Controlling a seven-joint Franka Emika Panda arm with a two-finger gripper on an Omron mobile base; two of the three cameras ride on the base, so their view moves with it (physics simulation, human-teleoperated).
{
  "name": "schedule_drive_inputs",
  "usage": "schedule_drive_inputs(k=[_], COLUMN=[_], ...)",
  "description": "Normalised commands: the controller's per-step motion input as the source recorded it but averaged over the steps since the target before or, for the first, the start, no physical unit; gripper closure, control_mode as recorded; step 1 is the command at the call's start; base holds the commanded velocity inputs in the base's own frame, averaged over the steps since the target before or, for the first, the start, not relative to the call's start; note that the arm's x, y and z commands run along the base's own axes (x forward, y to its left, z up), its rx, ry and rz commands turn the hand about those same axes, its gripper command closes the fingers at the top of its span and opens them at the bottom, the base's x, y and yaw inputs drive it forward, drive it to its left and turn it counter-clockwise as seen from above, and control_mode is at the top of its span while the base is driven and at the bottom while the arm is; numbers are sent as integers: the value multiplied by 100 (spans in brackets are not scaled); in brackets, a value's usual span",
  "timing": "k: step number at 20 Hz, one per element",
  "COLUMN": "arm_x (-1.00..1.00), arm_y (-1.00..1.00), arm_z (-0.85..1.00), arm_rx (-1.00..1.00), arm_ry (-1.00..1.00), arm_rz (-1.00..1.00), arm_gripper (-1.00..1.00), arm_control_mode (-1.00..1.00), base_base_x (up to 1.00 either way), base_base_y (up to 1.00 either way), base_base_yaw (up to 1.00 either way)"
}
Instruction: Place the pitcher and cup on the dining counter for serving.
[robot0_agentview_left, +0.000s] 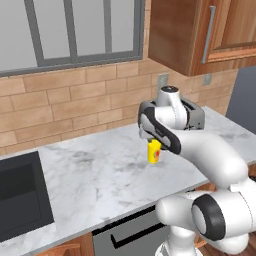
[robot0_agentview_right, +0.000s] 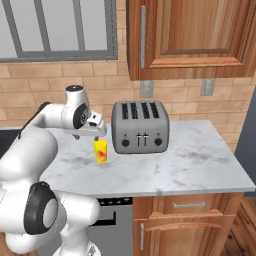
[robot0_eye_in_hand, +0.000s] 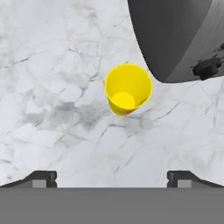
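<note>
Hovering our gripper (robot0_eye_in_hand: 112, 178) above yellow cup (robot0_eye_in_hand: 128, 89), jaws wide, holding nothing; cup upright on marble counter (robot0_agentview_right: 200, 160), just left of toaster (robot0_agentview_right: 140, 127); we judge off-centre descent could tip cup against toaster

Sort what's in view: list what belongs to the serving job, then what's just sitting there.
Job:
- small yellow cylindrical cup, upright on the marble counter
- open gripper above it

Just there:
- grey four-slot toaster
- white-grey marble counter
- black sink
</note>
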Motion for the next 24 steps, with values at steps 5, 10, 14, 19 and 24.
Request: schedule_drive_inputs(k=[5,10,14,19,24], arm_x=[33,31,18,10,0], arm_y=[0,0,0,0,2], arm_z=[-42,-10,-4,-1,-16], arm_rx=[-2,0,0,0,0], arm_ry=[0,0,0,0,0], arm_rz=[0,0,0,0,0], arm_gripper=[-100,-100,-100,-100,-100], arm_control_mode=[-100,-100,-100,-100,-100], base_base_x=[0,0,0,0,0], base_base_y=[0,0,0,0,0], base_base_yaw=[0,0,0,0,0])
